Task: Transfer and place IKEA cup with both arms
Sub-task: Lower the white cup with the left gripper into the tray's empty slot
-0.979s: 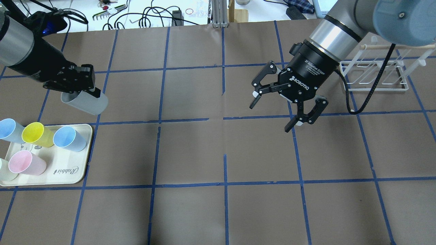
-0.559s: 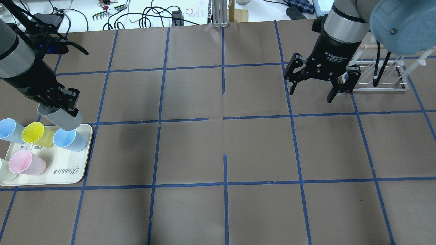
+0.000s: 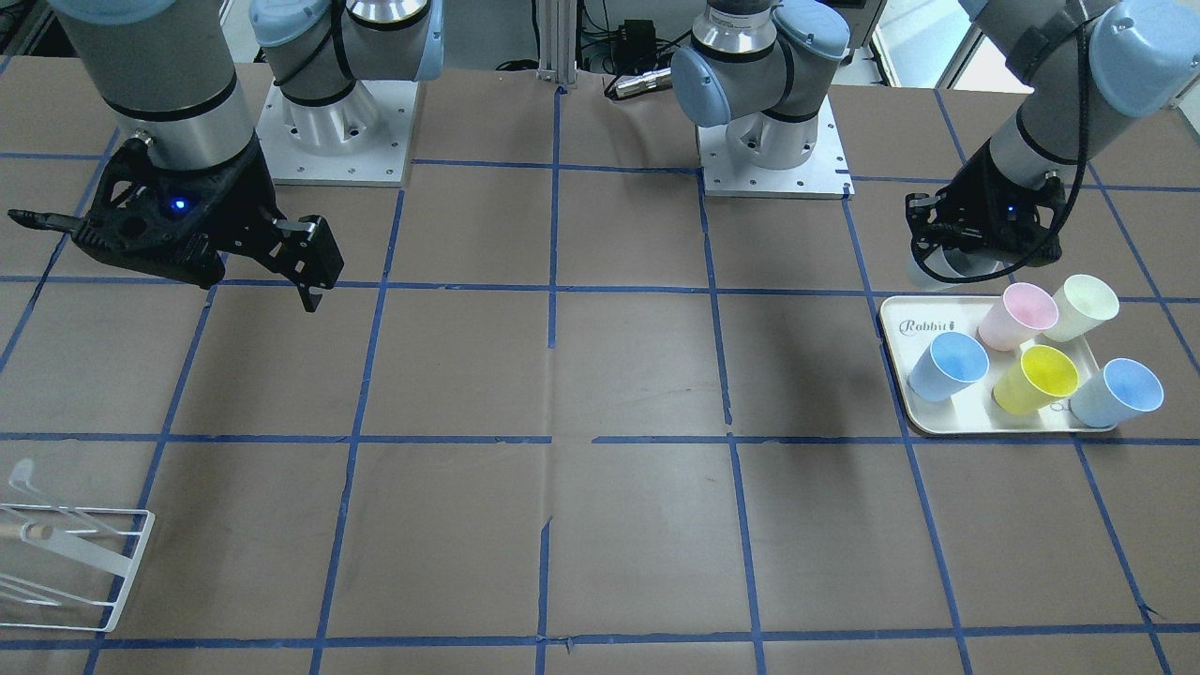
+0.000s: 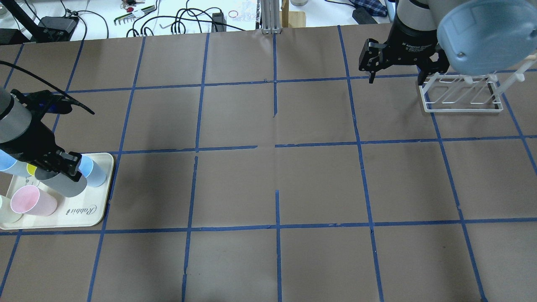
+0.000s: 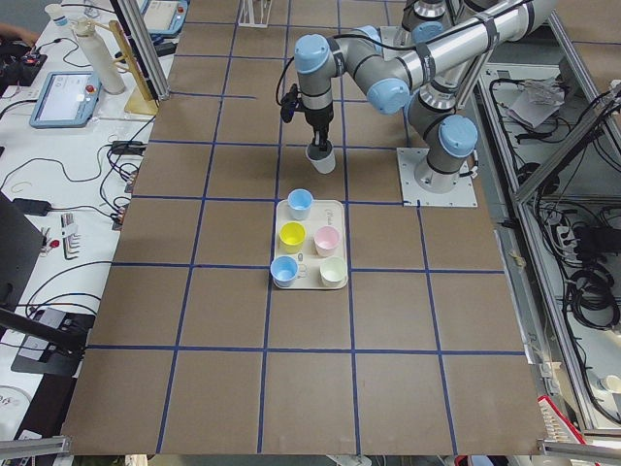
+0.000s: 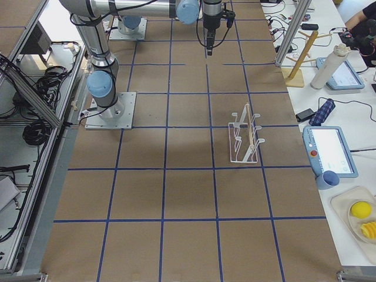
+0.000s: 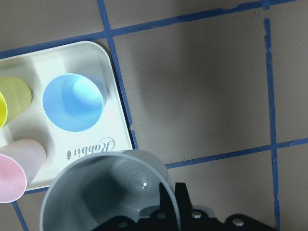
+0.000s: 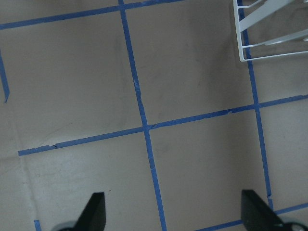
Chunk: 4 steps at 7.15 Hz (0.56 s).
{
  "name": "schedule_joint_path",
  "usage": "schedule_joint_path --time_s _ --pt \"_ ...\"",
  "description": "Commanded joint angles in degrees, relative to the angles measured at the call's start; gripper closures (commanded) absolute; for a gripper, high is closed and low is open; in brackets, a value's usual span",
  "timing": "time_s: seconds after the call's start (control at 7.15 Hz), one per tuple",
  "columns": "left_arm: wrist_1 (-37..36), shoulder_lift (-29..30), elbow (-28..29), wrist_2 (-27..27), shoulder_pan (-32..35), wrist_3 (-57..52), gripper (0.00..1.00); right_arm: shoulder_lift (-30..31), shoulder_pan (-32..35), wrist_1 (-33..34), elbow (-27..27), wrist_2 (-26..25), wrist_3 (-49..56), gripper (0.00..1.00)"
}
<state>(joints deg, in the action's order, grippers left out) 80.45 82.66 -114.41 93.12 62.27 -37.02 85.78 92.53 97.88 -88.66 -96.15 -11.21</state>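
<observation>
**Grey cup pinched at the rim, hanging by the tray's bare spot**

The left tool (image 4: 68, 164) pinches the grey cup (image 4: 63, 185) by its rim wall. In the left wrist view one finger sits inside the mouth, and the cup hangs roughly upright with its mouth up. It is clear of the tabletop (image 4: 268, 184), toward the left edge and at the tray's (image 4: 90, 219) robot-side rim. The views do not agree on whether its base is over the tray or just outside it. The right tool (image 4: 396, 79) is spread wide and holds nothing. It is well apart, near the far right corner beside the white rack (image 4: 461, 110).

The tray has one bare spot, by the "Rabbit" lettering, between the blue cup (image 4: 95, 173) and the pink cup (image 4: 32, 201). The step in hand looks like setting the grey cup there.

To do it well:
- Centre the base over the bare spot before going down, because both neighbours stand near.
- Keep the cup vertical. A one-wall pinch lets it swing.
- Descend straight and slowly until the base sits flat inside the tray's lip, not on it.
- Only then part the fingers, and lift straight up so the inner finger does not drag the cup over.
</observation>
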Motion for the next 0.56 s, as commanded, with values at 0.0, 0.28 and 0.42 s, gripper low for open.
schedule_joint_path --time_s 0.0,0.28,0.42 --pt "-10.5 0.3 -6.7 0.0 -4.8 -4.8 1.0 0.7 0.5 1.3 -0.2 2.4 4.6 0.0" --pt "-16.3 0.5 -10.3 0.0 -5.3 -6.5 1.0 1.4 0.1 1.3 -0.3 2.4 7.2 0.0" --pt "-18.5 0.2 -12.0 0.0 -6.8 -7.1 1.0 2.1 0.2 1.0 -0.5 2.4 9.4 0.0"
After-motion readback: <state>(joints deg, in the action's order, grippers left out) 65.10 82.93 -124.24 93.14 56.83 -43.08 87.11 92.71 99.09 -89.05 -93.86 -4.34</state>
